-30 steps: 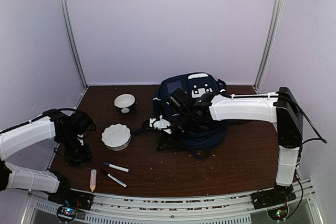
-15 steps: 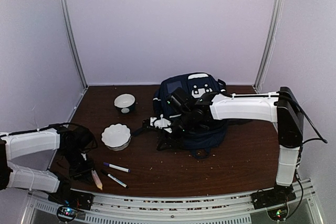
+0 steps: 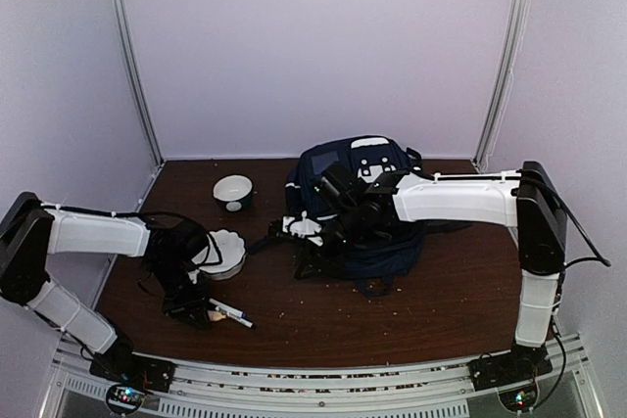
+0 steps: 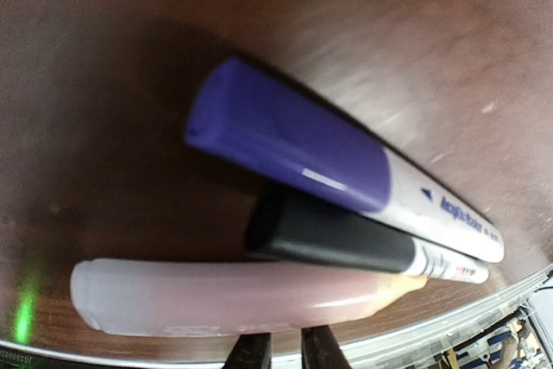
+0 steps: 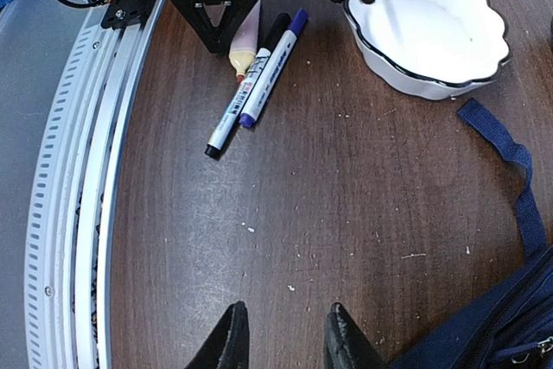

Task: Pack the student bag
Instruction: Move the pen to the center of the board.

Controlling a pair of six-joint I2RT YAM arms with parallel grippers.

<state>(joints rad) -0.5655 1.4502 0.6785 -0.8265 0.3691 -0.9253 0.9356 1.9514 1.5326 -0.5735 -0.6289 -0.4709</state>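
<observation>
The navy student bag (image 3: 362,205) lies at the table's middle right; its corner (image 5: 497,334) and a loose strap (image 5: 511,166) show in the right wrist view. My right gripper (image 3: 306,240) hovers low over bare table just left of the bag, slightly open and empty (image 5: 285,339). My left gripper (image 3: 194,315) is open and empty (image 4: 287,352), its tips against a pink tube (image 4: 233,295). The tube lies pressed beside a black-capped marker (image 4: 337,239) and a purple-capped marker (image 4: 294,140). All three also show in the right wrist view, with the tube (image 5: 244,45) nearest the left gripper (image 5: 216,32).
A white scalloped bowl (image 3: 223,254) sits just behind the left wrist (image 5: 432,28). A small white bowl (image 3: 233,190) stands at the back left. The perforated metal rail (image 5: 78,213) runs along the near table edge, close to the pens.
My left arm swung right along the front edge, and the pink tube moved right until it lies against the two markers. The right arm barely moved.
</observation>
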